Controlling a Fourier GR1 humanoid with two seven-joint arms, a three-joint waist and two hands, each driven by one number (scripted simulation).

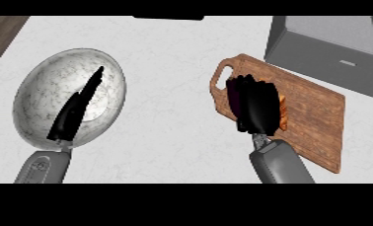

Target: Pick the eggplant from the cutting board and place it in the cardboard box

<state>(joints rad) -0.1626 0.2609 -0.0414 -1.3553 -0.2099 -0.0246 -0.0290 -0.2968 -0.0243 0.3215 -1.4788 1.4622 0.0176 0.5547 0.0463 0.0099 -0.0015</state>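
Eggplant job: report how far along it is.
Done: the right hand has reached the cutting board and covers the purple eggplant. In hand: its fingers look curled over it, though no lift shows. Left: carrying it to the grey box at the upper right and placing it inside. The left hand rests open over the marbled plate.

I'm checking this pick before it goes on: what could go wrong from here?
1. The right hand covers the eggplant on the cutting board, so only a purple edge shows; the hold may be off-centre and it could slip on lifting.
2. The grey box sits right behind the board; a low carry might clip its wall.
3. The left hand rests over the marbled plate and could nudge it.
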